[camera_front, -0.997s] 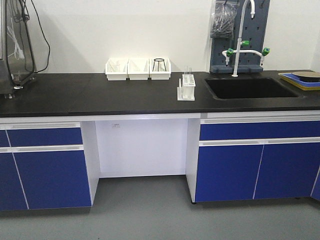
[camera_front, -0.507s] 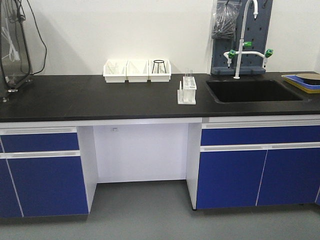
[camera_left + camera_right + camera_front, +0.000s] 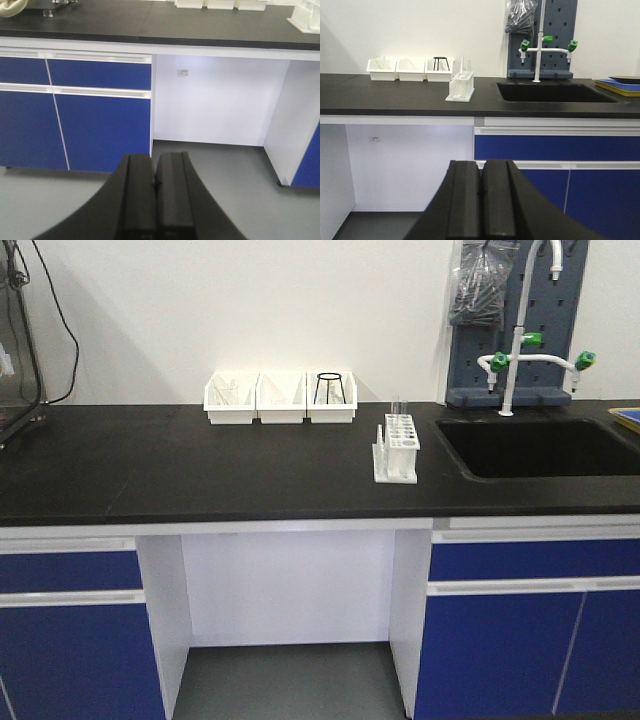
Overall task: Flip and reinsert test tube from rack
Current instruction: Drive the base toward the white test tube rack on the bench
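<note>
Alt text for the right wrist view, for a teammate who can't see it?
The right gripper, shut and empty, faces a black countertop where the white test tube rack stands left of the sink, three white bins farther back.

The left gripper (image 3: 155,161) is pointing forward and slightly downward, its two black fingers (image 3: 137,200) pressing flat against each other. The right gripper (image 3: 481,167) is pointing straight ahead, roughly level, its own pair likewise pressing together along the whole visible length.
</note>
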